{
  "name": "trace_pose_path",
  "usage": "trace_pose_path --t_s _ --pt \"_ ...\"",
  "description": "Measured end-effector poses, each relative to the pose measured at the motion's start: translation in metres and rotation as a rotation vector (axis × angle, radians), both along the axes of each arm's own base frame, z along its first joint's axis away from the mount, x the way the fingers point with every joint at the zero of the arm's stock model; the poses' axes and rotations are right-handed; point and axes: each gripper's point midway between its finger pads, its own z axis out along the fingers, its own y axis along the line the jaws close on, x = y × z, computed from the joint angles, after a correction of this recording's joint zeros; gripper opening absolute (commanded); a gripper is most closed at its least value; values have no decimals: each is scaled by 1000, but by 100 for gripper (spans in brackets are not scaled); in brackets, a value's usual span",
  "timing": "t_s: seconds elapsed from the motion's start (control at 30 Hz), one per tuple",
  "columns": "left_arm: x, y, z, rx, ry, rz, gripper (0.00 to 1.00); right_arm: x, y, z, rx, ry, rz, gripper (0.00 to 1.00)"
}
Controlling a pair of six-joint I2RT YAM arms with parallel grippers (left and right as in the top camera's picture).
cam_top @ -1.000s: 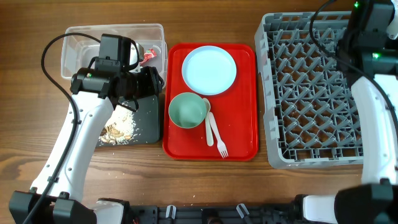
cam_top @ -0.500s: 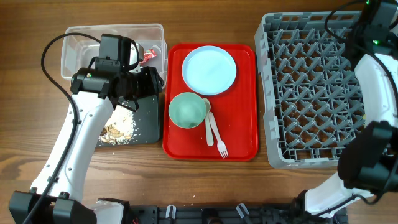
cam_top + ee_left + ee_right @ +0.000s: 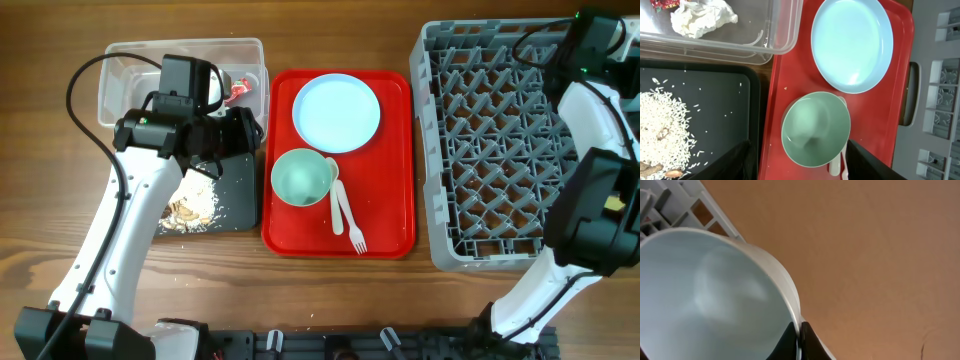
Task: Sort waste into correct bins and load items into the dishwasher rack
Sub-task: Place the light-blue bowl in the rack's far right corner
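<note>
Light blue bowl [image 3: 705, 295], pinched by the right claw [image 3: 799, 335], is not yet racked; tissue [image 3: 702, 17] and rice scraps [image 3: 662, 125] look binned. Below the spread left claw [image 3: 797, 161] waits the pale green bowl [image 3: 815, 127], beyond it the plate [image 3: 852, 45].

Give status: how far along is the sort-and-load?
Done: tissue and wrapper in the clear tub, food scraps in the black tray. In hand: right claw pinches the rim of the light blue bowl by the rack. To do: plate, green bowl, spoon and fork lie on the red tray.
</note>
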Motion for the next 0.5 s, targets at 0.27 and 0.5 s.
trace_pose_path --t_s 0.27,0.5 --pt "0 0 0 0 0 0 59 0 1 -1 -8 3 -8 4" --pt "0 0 0 0 0 0 60 17 28 -5 0 9 58 26"
